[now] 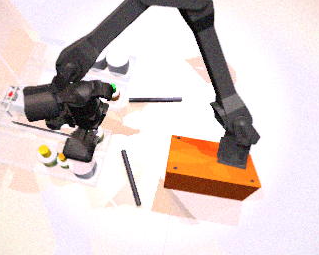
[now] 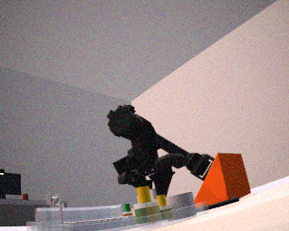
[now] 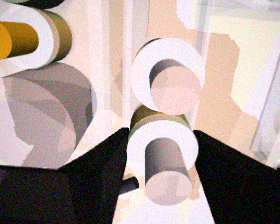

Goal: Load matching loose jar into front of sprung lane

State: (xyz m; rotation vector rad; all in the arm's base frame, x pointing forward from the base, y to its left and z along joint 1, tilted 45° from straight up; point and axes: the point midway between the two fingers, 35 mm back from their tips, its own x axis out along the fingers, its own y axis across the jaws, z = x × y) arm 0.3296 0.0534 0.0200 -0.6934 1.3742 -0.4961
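My gripper (image 3: 160, 135) is shut on a jar (image 3: 162, 126) with a white shoulder and a pale cap, low in the wrist view; it looks upright. A matching jar (image 3: 142, 62) stands just beyond it, between clear lane walls (image 3: 202, 30). The two look very close; whether they touch is unclear. The held jar's base and the low front stop cannot be made out. A white fitting with a red mark (image 1: 10, 94) (image 2: 55, 199) is at the lane's far end. The pusher plate is not clearly visible. The arm hides the fingertips in the top and exterior views.
Yellow-capped jars (image 1: 45, 153) (image 2: 144, 195) and a wide grey jar (image 1: 85, 170) (image 3: 40, 120) stand in the neighbouring lane. A green-capped jar (image 2: 127, 207) and wide pale jars (image 1: 117, 65) stand on the other side. Two black bars (image 1: 155, 99) (image 1: 131, 178) and an orange block (image 1: 204, 163) are nearby.
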